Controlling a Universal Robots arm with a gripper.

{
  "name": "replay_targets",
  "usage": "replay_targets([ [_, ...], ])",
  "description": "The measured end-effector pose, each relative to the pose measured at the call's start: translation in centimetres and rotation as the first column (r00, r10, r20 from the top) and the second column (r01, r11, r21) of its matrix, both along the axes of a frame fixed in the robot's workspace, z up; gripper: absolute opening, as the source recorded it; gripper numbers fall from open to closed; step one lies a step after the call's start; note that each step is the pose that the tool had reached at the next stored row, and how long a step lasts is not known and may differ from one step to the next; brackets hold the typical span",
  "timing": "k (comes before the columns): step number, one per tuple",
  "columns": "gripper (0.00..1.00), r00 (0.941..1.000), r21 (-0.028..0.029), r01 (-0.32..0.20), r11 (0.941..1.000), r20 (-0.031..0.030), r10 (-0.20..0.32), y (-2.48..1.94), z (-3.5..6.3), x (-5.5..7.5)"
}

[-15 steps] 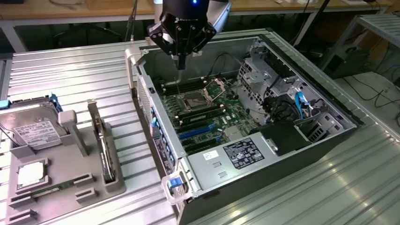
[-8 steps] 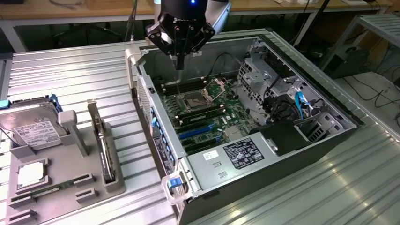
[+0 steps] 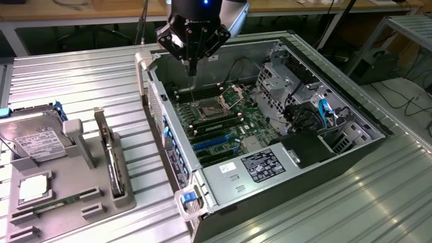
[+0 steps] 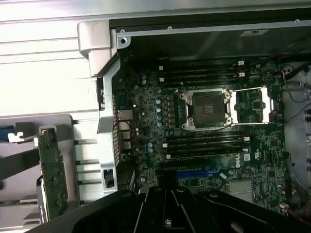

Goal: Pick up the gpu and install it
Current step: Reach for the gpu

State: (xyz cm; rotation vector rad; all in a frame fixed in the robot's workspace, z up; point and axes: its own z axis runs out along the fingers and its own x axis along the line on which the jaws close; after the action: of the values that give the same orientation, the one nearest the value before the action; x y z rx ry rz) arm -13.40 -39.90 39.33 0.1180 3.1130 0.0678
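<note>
The gpu (image 3: pixel 111 157) stands edge-on in the grey holder (image 3: pixel 125 198), its face hidden. The end effector (image 3: pixel 192 71), pinched together and empty, hangs over the open computer case (image 3: pixel 169 116).

Ext. high oblique; wrist overhead; both see motherboard (image 3: pixel 251 121).

The table (image 3: pixel 81 76) is ribbed, brushed metal with a dull shine. The computer case (image 3: pixel 226 195) is bare grey sheet metal. The hard drive (image 3: pixel 34 144) has a silvery metal body and white paper label; its rack (image 3: pixel 81 147) is matt grey plastic.
</note>
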Motion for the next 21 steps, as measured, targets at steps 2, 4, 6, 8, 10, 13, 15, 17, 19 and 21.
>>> replay_targets([
  [2, 0.11, 1.0000, -0.0001, 0.000, 1.0000, 0.0000, 0.000, 0.00, 0.00, -0.12],
  [4, 0.11, 1.0000, -0.0001, 0.000, 1.0000, -0.0001, 0.000, -0.01, 0.00, -0.24],
  [6, 0.11, 1.0000, 0.0000, 0.000, 1.0000, 0.0000, 0.000, -0.01, -0.01, -0.38],
  [8, 0.11, 1.0000, -0.0001, 0.000, 1.0000, 0.0000, 0.000, -0.01, -0.01, -0.49],
  [10, 0.11, 1.0000, -0.0001, 0.000, 1.0000, -0.0001, 0.000, -0.03, -0.01, -0.57],
  [13, 0.11, 1.0000, 0.0000, 0.000, 1.0000, 0.0000, 0.000, -0.05, -0.01, -0.69],
  [15, 0.11, 1.0000, -0.0001, 0.000, 1.0000, 0.0000, 0.000, -0.10, -0.01, -0.77],
  [17, 0.11, 1.0000, 0.0000, 0.000, 1.0000, 0.0000, 0.000, -0.13, -0.01, -0.83],
  [19, 0.11, 1.0000, 0.0000, 0.000, 1.0000, 0.0000, 0.000, -0.19, -0.01, -0.85],
  [21, 0.11, 1.0000, -0.0001, -0.001, 1.0000, -0.0001, 0.001, -0.27, -0.01, -0.87],
])
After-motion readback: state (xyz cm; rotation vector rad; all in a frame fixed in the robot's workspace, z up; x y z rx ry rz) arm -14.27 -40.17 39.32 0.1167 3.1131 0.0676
